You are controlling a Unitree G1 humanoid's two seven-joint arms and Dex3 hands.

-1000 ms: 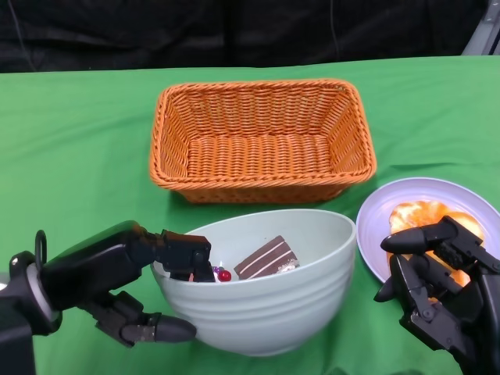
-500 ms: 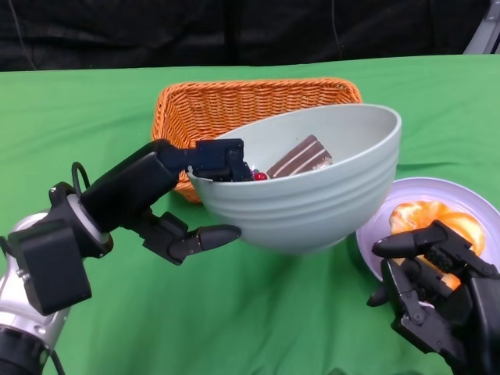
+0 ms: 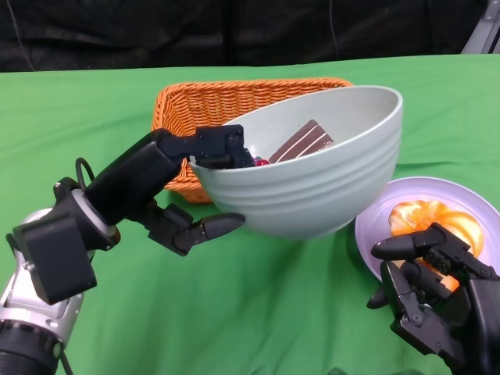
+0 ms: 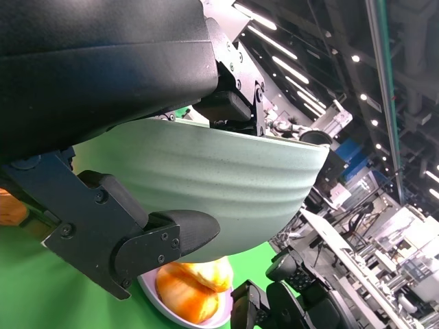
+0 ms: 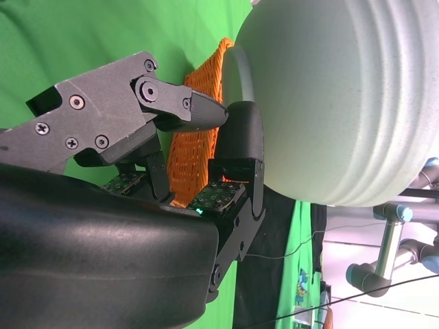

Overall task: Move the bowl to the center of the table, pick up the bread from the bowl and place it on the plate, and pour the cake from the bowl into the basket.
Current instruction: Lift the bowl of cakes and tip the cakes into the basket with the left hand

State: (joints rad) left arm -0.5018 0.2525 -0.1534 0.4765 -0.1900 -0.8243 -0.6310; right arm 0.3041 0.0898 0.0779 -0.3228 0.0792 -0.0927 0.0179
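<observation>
My left hand point(image 3: 195, 187) grips the rim of the pale green bowl point(image 3: 312, 187) and holds it in the air, tilted, in front of the orange basket point(image 3: 187, 105). A brown layered cake slice point(image 3: 301, 142) lies inside the bowl against its far wall, with small red bits beside it. The bread point(image 3: 426, 219) sits on the lavender plate point(image 3: 461, 195) at the right. My right hand point(image 3: 426, 293) hovers low beside the plate with its fingers closed and nothing in it. The left wrist view shows the bowl's ribbed wall point(image 4: 226, 185) and the bread point(image 4: 195, 284) below it.
Green cloth point(image 3: 78, 117) covers the table. The basket stands at the back centre, partly hidden by the raised bowl. A dark backdrop runs behind the table's far edge.
The left hand has lifted the bowl off the table, carried it up toward the basket, then tilted it a little more. The cake has stayed in about the same place in the bowl. The right hand stayed.
</observation>
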